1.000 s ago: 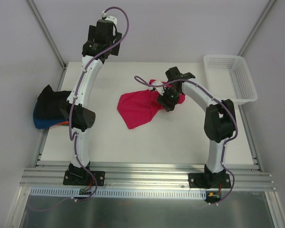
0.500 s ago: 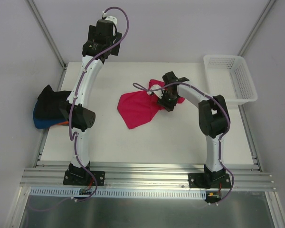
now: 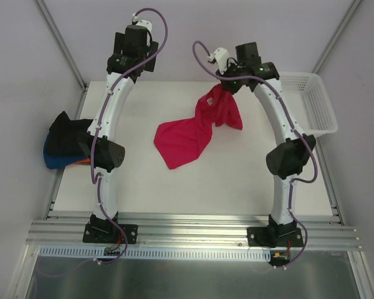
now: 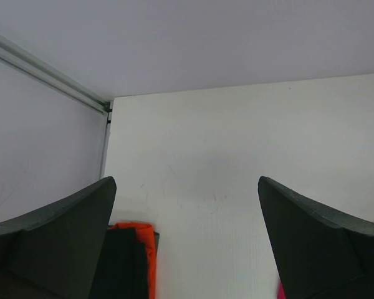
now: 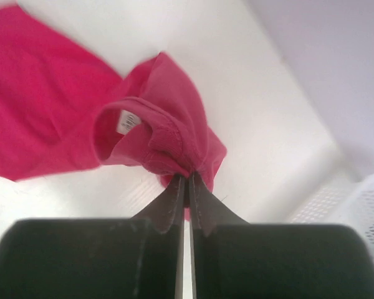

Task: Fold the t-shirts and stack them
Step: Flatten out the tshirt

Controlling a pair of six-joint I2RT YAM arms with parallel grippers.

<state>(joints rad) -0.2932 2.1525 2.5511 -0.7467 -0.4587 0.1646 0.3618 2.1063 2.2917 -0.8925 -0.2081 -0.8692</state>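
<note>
The crimson-pink t-shirt (image 3: 186, 136) lies partly on the white table, its right end pulled up into the air. My right gripper (image 3: 227, 83) is shut on that raised end. In the right wrist view the right gripper (image 5: 188, 177) pinches bunched cloth of the crimson-pink t-shirt (image 5: 50, 106) next to the collar with its white label. At the table's left edge sits a pile of t-shirts: black (image 3: 65, 138) over blue (image 3: 50, 159) and orange (image 3: 82, 162). My left gripper (image 3: 132, 55) is raised at the far back, and in its wrist view the left gripper (image 4: 187, 182) stands open and empty, above the orange (image 4: 144, 249) and black (image 4: 121, 268) t-shirts.
A white mesh basket (image 3: 306, 99) stands at the table's back right corner, close to the right arm; its corner (image 5: 368, 212) shows in the right wrist view. Metal frame posts rise at both back corners. The left arm's elbow (image 3: 106, 156) hangs over the pile.
The right gripper shut on the crimson-pink t-shirt near its collar and rose toward the back, lifting that end off the table. The left arm has not moved.
</note>
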